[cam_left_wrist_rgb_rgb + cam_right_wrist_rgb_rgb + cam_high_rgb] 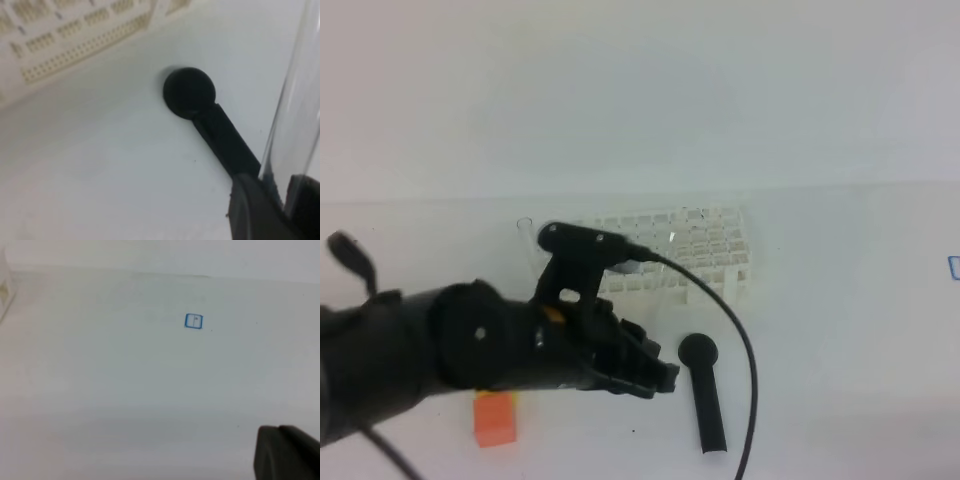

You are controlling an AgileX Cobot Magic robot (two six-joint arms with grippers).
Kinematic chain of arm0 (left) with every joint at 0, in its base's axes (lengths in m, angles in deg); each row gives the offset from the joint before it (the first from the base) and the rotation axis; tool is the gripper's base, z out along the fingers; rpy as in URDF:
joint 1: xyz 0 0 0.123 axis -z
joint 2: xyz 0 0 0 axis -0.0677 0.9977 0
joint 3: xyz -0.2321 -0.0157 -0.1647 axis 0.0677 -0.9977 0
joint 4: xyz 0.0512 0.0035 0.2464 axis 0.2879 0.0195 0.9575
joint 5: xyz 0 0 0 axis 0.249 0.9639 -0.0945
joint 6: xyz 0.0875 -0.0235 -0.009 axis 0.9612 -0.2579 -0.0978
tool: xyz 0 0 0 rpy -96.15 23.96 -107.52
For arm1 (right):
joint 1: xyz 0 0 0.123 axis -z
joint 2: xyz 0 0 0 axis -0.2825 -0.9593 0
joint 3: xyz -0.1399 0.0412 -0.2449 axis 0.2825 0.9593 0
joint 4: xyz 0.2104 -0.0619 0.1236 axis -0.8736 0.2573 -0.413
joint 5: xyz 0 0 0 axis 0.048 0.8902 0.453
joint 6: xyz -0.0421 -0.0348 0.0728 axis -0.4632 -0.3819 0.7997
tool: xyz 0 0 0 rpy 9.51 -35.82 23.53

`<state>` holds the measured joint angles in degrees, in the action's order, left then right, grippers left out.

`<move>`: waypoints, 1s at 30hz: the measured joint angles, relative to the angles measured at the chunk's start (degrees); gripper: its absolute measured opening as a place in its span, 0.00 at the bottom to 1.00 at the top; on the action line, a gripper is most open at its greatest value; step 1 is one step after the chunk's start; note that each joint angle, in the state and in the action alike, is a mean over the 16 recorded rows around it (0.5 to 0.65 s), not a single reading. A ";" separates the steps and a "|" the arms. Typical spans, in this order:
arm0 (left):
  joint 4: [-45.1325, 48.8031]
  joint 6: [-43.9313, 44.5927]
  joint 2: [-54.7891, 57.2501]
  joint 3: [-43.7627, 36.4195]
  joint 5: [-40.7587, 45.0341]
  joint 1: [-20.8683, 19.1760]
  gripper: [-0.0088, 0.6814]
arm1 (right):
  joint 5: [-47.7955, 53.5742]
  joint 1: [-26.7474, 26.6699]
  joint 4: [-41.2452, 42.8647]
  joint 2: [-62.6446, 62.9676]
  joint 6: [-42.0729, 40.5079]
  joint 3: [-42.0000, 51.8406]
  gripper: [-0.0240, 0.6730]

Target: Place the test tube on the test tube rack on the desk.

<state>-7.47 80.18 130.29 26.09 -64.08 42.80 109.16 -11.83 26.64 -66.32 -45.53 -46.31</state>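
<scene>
In the left wrist view the clear glass test tube (299,105) rises along the right edge, its lower part pinched between the dark fingers (252,210) of my left gripper (280,200). In the high view that gripper (655,375) hovers over the white desk (840,330), just in front of the white test tube rack (675,252); there the tube is too faint to make out. The rack's holes show at the upper left of the left wrist view (75,30). Only a dark corner of my right gripper (287,454) shows, low over bare desk with nothing in it.
A black round-headed tool (706,392) lies on the desk right of my left gripper, seen close up in the left wrist view (200,105). An orange block (495,418) sits at the front left. A small blue square mark (194,321) is on the desk at far right.
</scene>
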 joint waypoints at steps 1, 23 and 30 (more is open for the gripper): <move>-2.58 3.01 -1.50 -2.12 -2.10 0.00 0.16 | 0.00 0.00 0.00 0.00 0.00 0.00 0.03; -23.99 26.10 -36.55 -25.46 -14.16 0.00 0.16 | 0.00 0.00 0.47 0.00 -0.78 0.00 0.03; -25.58 26.00 -38.10 -25.54 -12.63 0.00 0.14 | 0.00 0.00 0.55 0.00 -0.80 0.00 0.03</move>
<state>-33.05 106.18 92.19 0.55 -76.72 42.80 109.16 -11.83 27.19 -66.32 -46.33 -46.31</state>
